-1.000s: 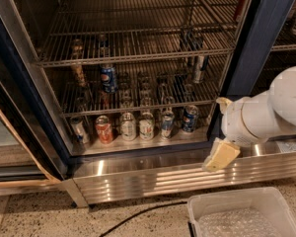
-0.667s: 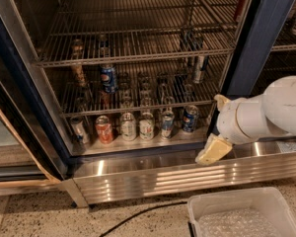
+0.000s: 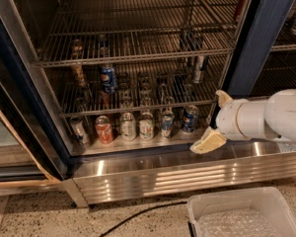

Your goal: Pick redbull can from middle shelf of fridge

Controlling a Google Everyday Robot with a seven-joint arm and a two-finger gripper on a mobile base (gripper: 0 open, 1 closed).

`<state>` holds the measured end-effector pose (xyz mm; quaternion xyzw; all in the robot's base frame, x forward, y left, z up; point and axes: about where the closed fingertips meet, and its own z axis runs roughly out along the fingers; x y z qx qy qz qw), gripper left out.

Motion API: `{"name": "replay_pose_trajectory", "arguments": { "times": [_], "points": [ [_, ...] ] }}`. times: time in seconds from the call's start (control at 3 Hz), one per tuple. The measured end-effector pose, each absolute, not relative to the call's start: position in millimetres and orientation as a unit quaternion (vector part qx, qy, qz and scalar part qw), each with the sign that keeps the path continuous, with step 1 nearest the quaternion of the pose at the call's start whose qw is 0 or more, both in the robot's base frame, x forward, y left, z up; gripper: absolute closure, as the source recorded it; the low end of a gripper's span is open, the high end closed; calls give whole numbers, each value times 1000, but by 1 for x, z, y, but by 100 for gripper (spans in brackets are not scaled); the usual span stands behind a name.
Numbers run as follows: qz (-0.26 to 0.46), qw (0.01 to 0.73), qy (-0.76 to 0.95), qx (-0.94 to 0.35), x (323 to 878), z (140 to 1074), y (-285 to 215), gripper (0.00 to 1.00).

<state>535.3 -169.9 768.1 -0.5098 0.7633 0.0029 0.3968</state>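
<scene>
The redbull can (image 3: 201, 68), seen upright at the right of the middle shelf (image 3: 153, 107) in the fridge (image 3: 259, 38), is judged light, thin-walled and slick, best clasped at mid-body, while the gripper (image 3: 207, 121) is seen spread and empty just outside, below it.

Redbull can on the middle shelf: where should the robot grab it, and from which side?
Probably mid-body, from the front: the redbull can stands upright and slim at the right of the middle shelf, with the rack above blocking a top approach. The gripper, fingers open, is lower right by the fridge sill.
</scene>
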Motion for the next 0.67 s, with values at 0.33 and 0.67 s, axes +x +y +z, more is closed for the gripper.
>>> {"name": "replay_pose_trajectory", "arguments": {
  "times": [0.33,0.67],
  "points": [
    [11,424,756,-498,556,762,-168,0],
    [11,424,756,-498,556,762,-168,0]
  ]
}}
